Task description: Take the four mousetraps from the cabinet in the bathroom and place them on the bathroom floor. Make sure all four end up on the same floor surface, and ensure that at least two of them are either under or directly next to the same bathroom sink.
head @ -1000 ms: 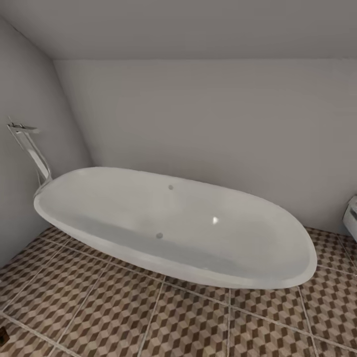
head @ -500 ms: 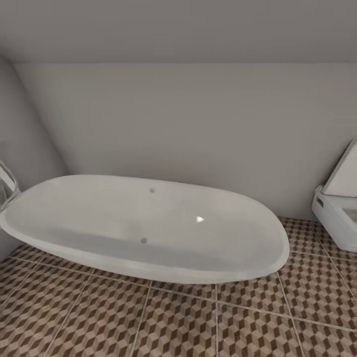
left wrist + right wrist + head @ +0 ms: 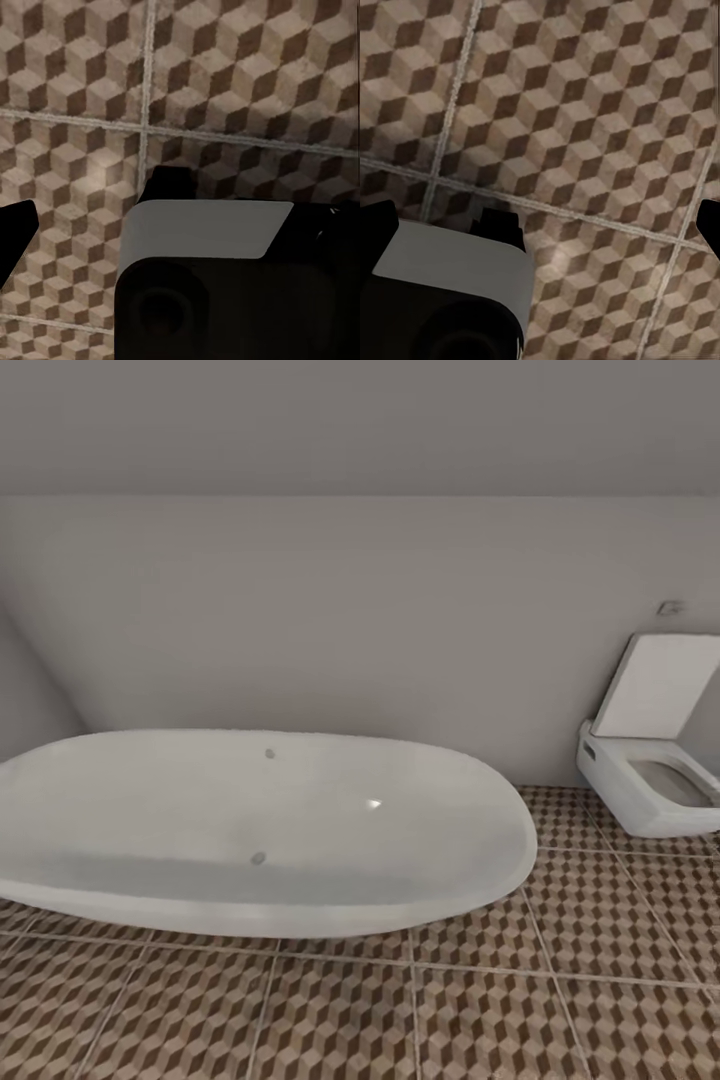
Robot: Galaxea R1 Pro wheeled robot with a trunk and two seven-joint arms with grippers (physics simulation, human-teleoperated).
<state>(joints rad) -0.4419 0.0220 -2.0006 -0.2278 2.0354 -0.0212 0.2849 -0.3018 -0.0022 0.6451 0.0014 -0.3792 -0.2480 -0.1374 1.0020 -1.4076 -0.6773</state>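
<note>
The bathroom floor (image 3: 330, 1020) of brown, beige and cream cube-pattern tiles runs across the front of the head view. It also lies under both wrist cameras. My left gripper (image 3: 176, 225) hangs open above the bathroom floor (image 3: 225, 75), its dark fingertips (image 3: 16, 240) far apart with nothing held. Over the bathroom floor (image 3: 585, 112) my right gripper (image 3: 547, 225) is open too, with one black fingertip (image 3: 376, 225) at each side edge. The mousetraps, the cabinet and the sink are out of view.
A white oval bathtub (image 3: 250, 830) stands on the tiles against the grey wall, left of centre. A square white toilet (image 3: 655, 785) with its lid up stands at the right. A grey and black part of my own body (image 3: 202, 285) sits under the left wrist camera.
The camera has swung to the right. The bathtub has slid left in the picture, its tall tap has left the frame, and the toilet has come into view at the right.
</note>
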